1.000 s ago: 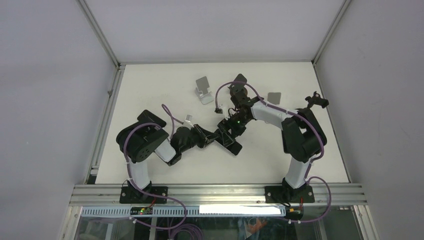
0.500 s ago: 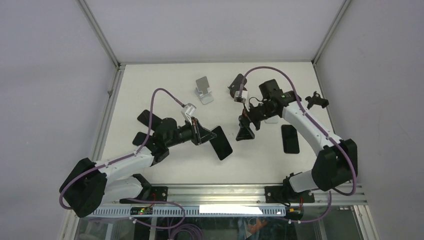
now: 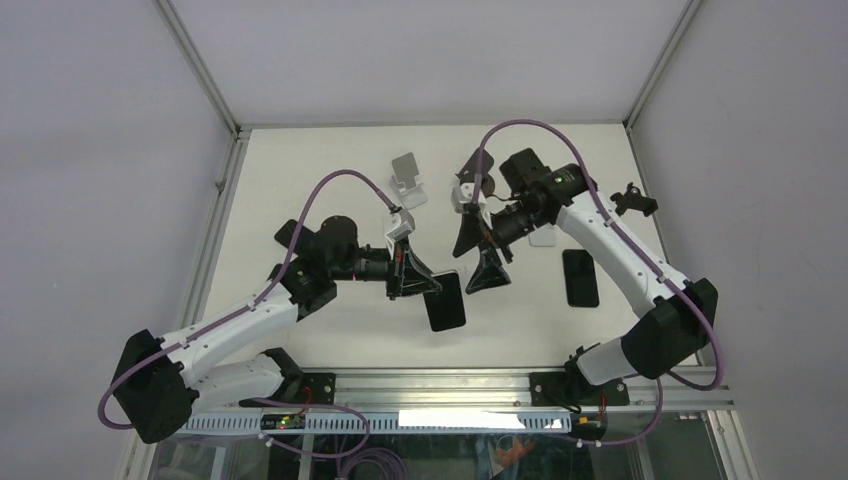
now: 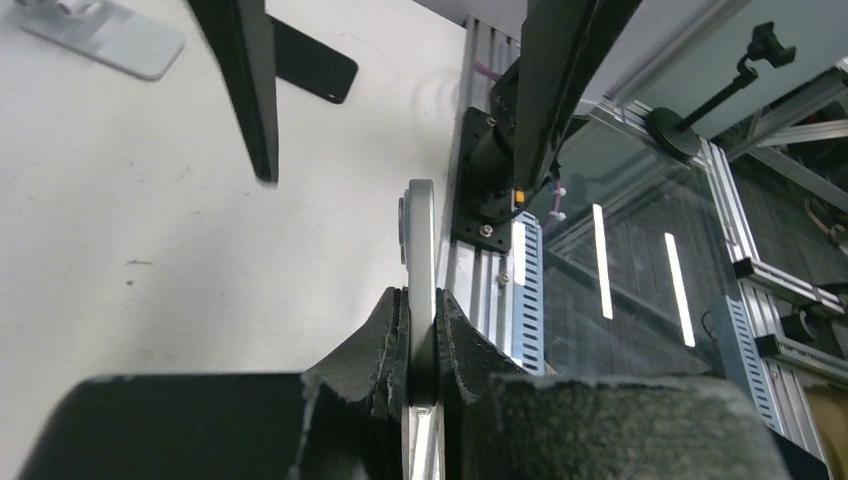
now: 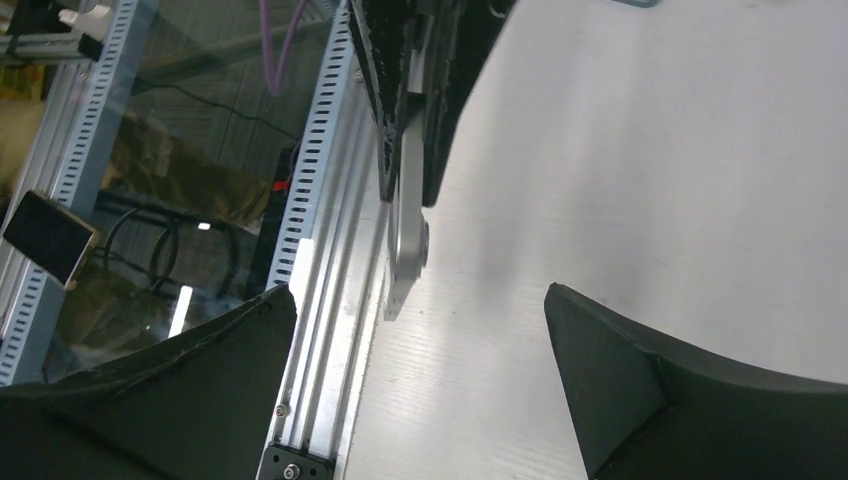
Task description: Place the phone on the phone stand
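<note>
Left gripper [image 3: 420, 280] has risen, clamping slim black silver-edged phone [image 3: 445, 302] aloft. Right gripper [image 3: 478, 255] gapes wide beside it. Small silver metal phone stand [image 3: 407, 180] stands well beyond, unoccupied. Placement pending.

The top camera looked steeply down from above and behind the arm bases over the whole white tabletop [image 3: 300, 180]. The left wrist camera sat close behind the black left gripper [image 4: 422, 300], the right wrist camera behind the black right gripper [image 5: 420, 300]. Both faced low across the table toward the slotted aluminium front rail [image 4: 490, 300] [image 5: 325, 180]. All three views shared the thin silver-edged black phone [image 3: 445, 300] [image 4: 420, 230] [image 5: 405, 240], seen edge-on from both wrists.
</note>
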